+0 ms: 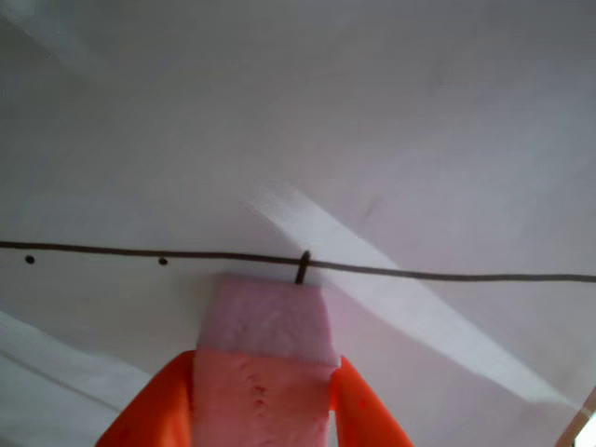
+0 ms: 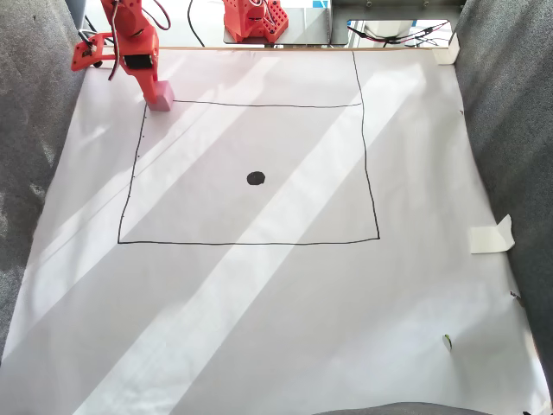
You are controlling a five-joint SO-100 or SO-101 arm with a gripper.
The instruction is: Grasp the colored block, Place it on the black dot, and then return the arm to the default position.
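Note:
The colored block is a pink foam cube seen close up in the other view, lying just in front of the thin dark line. The arm's two orange fingers flank it and are closing on its left and right sides, so the gripper is not yet shut on it. In the fixed view the block rests on the white paper at the far left corner of the drawn square, under the gripper. The black dot lies inside the square, well to the right of the block and nearer the camera.
A thin black square outline is drawn on the white paper. Grey fabric walls rise on both sides. A second orange unit and cables stand at the far edge. A piece of tape sticks up at the right.

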